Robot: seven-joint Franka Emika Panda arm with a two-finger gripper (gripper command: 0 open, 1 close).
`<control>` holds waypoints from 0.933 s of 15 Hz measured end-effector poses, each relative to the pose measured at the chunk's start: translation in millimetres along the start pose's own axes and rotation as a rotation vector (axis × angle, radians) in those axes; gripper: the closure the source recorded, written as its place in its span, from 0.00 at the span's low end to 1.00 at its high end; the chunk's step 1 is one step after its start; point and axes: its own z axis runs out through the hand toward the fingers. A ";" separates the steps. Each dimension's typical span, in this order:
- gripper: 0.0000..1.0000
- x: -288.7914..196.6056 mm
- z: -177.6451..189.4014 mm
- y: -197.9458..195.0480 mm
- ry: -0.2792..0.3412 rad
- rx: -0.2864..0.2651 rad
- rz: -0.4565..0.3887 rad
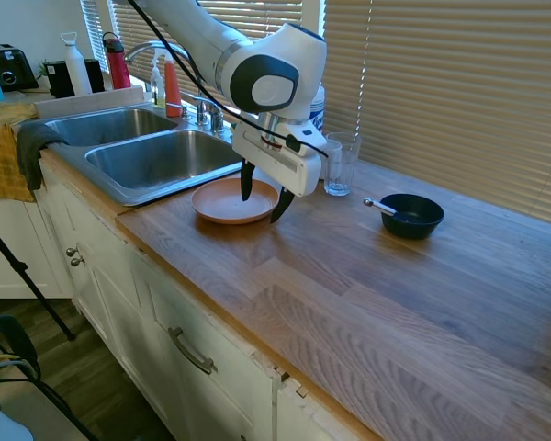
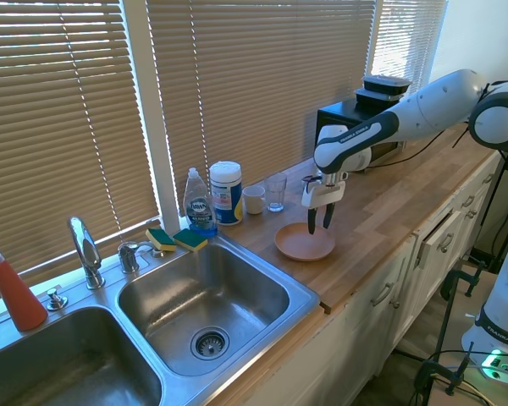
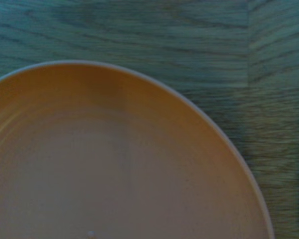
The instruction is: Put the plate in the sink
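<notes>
salmon-orange and likely stiff, light, smooth and breakable, the plate (image 1: 234, 200) lies flat on the worktop (image 1: 367, 276) just beside the sink (image 1: 156, 161), its raised rim, the likely best hold, well below the parted, empty gripper (image 1: 262, 195).

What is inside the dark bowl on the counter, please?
A spoon rests in the dark bowl, its handle sticking out over the rim toward the drinking glass. The near wall hides part of the bowl's bottom, so any other contents cannot be confirmed.
</notes>
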 end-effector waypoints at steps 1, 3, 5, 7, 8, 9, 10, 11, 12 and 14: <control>1.00 -0.5 0.2 -0.4 -0.002 0.001 -0.002; 1.00 -1.3 1.4 -1.2 -0.007 0.004 -0.006; 1.00 -1.1 4.9 -1.4 -0.015 0.005 -0.012; 1.00 -0.7 7.4 -1.2 -0.019 0.005 -0.015; 1.00 -0.7 8.3 -1.1 -0.023 0.007 -0.017; 1.00 -0.7 9.6 -0.9 -0.027 0.009 -0.019; 1.00 -0.8 11.5 -0.5 -0.033 0.012 -0.019; 1.00 -0.5 13.8 -0.2 -0.039 0.014 -0.020; 1.00 0.0 16.4 0.1 -0.046 0.019 -0.023; 1.00 2.4 20.8 2.1 -0.056 0.023 -0.026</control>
